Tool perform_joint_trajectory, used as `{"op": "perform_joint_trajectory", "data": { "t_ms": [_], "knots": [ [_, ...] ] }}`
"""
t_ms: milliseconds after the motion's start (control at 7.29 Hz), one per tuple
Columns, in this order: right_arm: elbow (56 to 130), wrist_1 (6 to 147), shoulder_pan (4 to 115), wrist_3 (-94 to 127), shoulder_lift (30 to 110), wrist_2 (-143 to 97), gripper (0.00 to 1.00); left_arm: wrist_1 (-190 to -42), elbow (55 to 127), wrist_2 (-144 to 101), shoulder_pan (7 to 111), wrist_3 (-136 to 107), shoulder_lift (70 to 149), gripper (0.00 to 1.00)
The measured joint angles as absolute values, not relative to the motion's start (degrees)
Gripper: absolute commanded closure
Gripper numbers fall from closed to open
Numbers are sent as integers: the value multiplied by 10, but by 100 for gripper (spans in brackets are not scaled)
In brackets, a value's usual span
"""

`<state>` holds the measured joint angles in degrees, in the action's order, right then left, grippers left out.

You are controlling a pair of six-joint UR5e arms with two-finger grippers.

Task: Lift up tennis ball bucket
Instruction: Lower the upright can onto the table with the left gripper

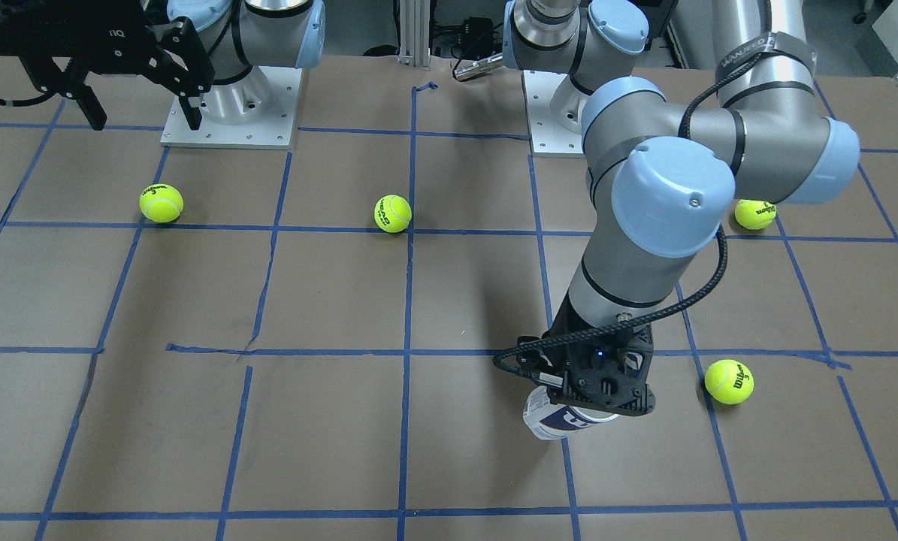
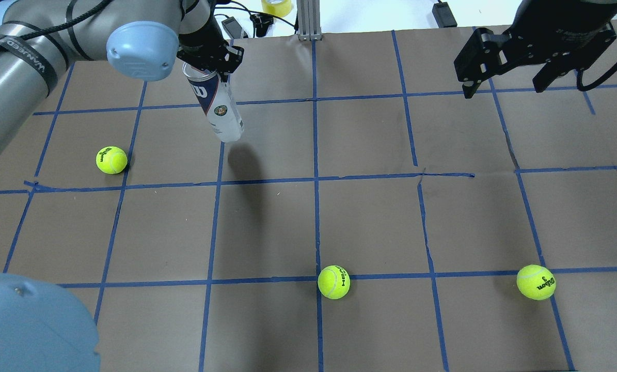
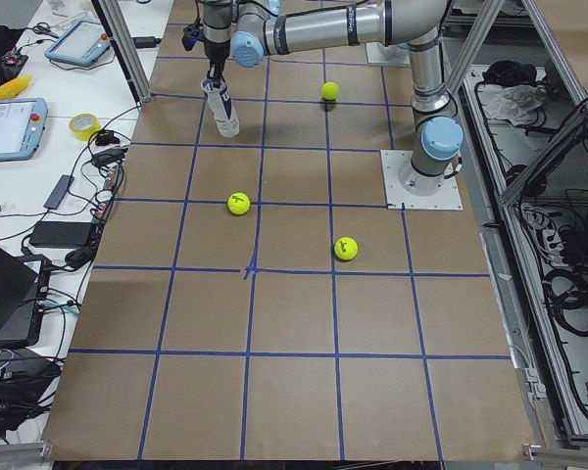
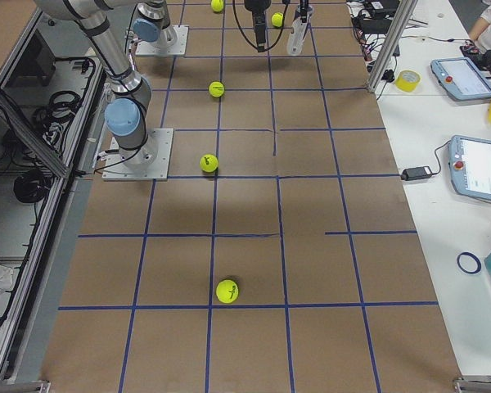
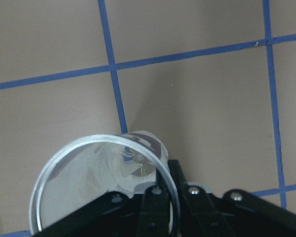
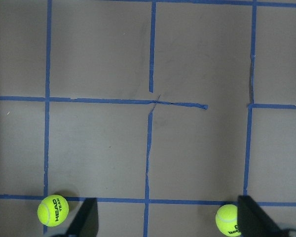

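Note:
The tennis ball bucket (image 2: 218, 111) is a clear tube with a white and navy label. It hangs tilted from my left gripper (image 2: 211, 72), which is shut on its open upper rim. Its lower end seems just off the table, with its shadow lying apart from it. It also shows in the front view (image 1: 550, 421) under the left gripper (image 1: 593, 397), and in the left wrist view (image 5: 89, 163), where it looks empty. My right gripper (image 2: 504, 82) is open and empty, high over the far right of the table; it also shows in the front view (image 1: 142, 113).
Several loose tennis balls lie on the brown taped table (image 2: 370, 217): one near the tube (image 2: 111, 159), one in the middle (image 2: 333, 282), one on the right (image 2: 536, 282), and one by the left arm's base (image 1: 754, 214). A tape roll (image 2: 276, 6) lies beyond the far edge.

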<state>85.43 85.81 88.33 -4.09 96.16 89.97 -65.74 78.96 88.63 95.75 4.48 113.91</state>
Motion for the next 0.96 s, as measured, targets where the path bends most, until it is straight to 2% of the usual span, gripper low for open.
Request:
{"op": "perform_joint_trajectory", "data": {
  "t_ms": [548, 960],
  "knots": [
    [854, 856, 883, -42, 962, 900, 0, -576, 851, 886, 988, 48, 1130, 100],
    [855, 855, 883, -43, 962, 900, 0, -564, 860, 886, 990, 48, 1133, 100]
  ]
}}
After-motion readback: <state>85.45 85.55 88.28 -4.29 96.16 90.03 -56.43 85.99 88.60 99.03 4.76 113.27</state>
